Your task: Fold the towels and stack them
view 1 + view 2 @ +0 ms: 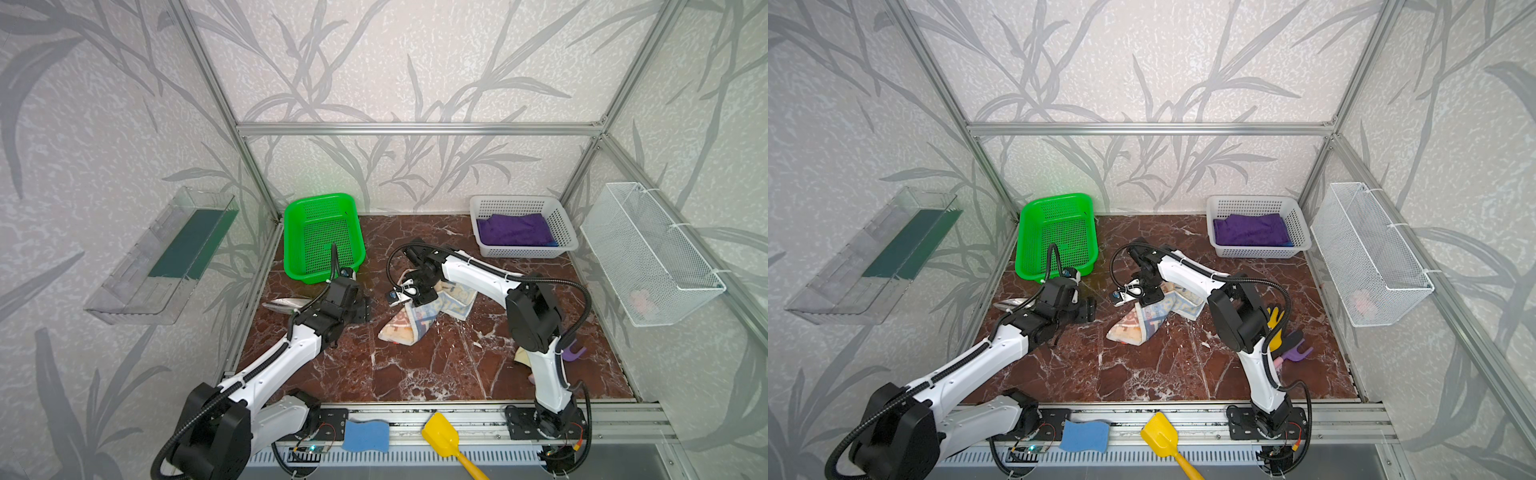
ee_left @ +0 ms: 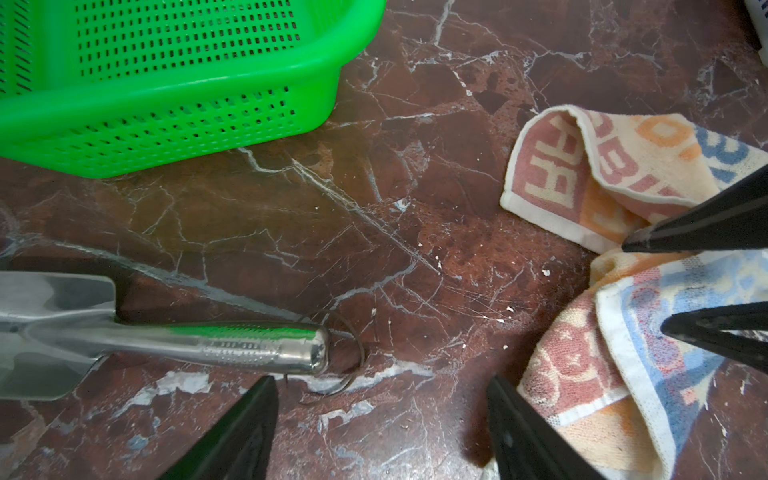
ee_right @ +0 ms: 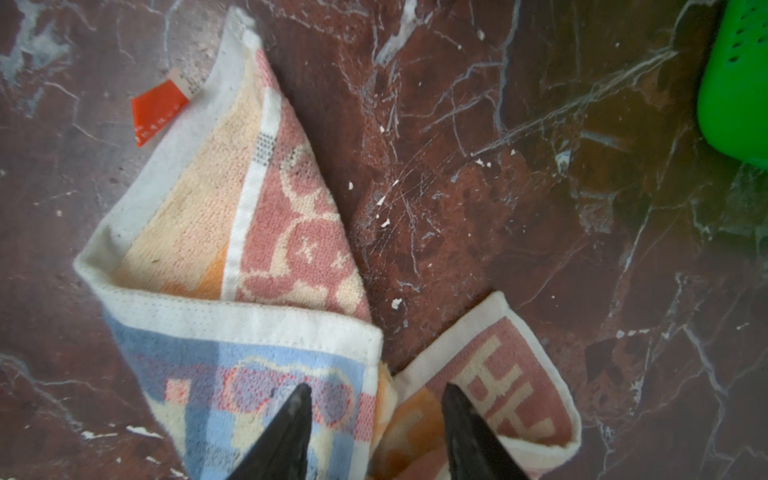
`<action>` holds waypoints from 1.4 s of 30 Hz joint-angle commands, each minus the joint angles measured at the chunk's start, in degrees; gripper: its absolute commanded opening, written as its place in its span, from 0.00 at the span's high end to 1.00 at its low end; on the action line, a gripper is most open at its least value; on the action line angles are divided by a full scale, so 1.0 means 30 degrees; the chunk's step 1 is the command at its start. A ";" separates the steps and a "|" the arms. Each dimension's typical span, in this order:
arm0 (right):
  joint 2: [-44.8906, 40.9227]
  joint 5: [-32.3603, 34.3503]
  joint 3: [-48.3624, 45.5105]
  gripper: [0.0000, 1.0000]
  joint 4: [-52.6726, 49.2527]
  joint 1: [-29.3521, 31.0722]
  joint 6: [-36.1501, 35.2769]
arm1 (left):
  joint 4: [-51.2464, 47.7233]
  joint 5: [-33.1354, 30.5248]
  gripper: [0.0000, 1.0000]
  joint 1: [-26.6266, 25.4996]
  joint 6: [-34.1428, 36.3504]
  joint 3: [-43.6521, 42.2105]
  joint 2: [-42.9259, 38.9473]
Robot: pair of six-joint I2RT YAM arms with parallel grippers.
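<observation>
Blue sponge (image 1: 365, 435) sits on the front rail, away from the work. Farther in, in both top views, the printed towel (image 1: 415, 326) lies mid-table, its long axis running front-left to back-right, tented under the right gripper (image 1: 411, 300). The left gripper (image 1: 365, 309) stands just beside its left end, not touching. Left wrist view: left fingers (image 2: 249, 419) are spread over bare table, empty, with the cloth outside the jaws. Right wrist view: the right jaws are still open over a gathered fold, two flaps lying on the table. Judgement: the left arm is nearer the free front corner. The purple towel (image 1: 513, 228) rests in the white basket (image 1: 482, 203).
</observation>
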 commanded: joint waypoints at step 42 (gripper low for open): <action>-0.1942 -0.4042 -0.2948 1.00 0.3427 -0.0868 0.1025 | 0.0916 0.1563 0.22 0.1237 0.1073 -0.0523 0.0041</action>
